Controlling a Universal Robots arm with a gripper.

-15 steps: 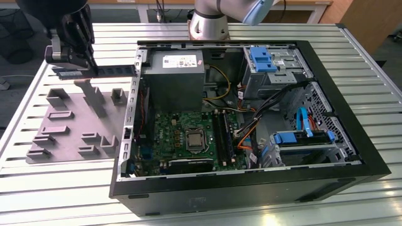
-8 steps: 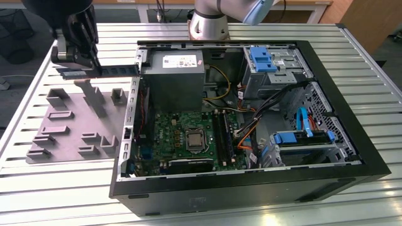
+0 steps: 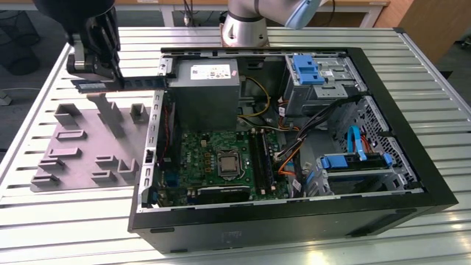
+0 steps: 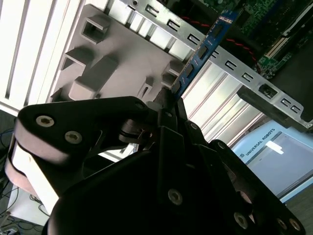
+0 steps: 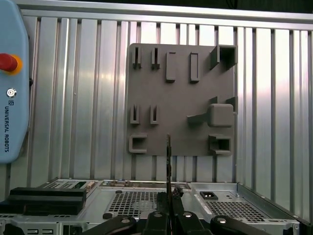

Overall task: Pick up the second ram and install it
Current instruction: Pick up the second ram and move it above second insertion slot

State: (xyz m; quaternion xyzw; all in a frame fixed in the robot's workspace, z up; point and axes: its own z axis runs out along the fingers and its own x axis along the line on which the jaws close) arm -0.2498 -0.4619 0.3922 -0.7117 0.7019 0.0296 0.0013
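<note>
A ribbed metal surface (image 3: 74, 221) carries an open computer case (image 3: 294, 221), lying on its side with the green motherboard (image 3: 220, 160) exposed. Just beside the case, on the exterior view's left, sits a grey fixture plate (image 3: 81, 143) with raised blocks. Up above that plate the arm's black jaws are closed narrow on the second ram (image 3: 143, 81), pinching it by its flat faces. In the exterior view the stick lies level in the air, clear of the plate, its free end pointing toward the case wall. In the second wrist view the blue-green stick (image 4: 205, 44) juts out past the fingertips over the case's edge. In the first wrist view it shows edge-on (image 5: 168, 161), a thin line rising from between the jaws.
</note>
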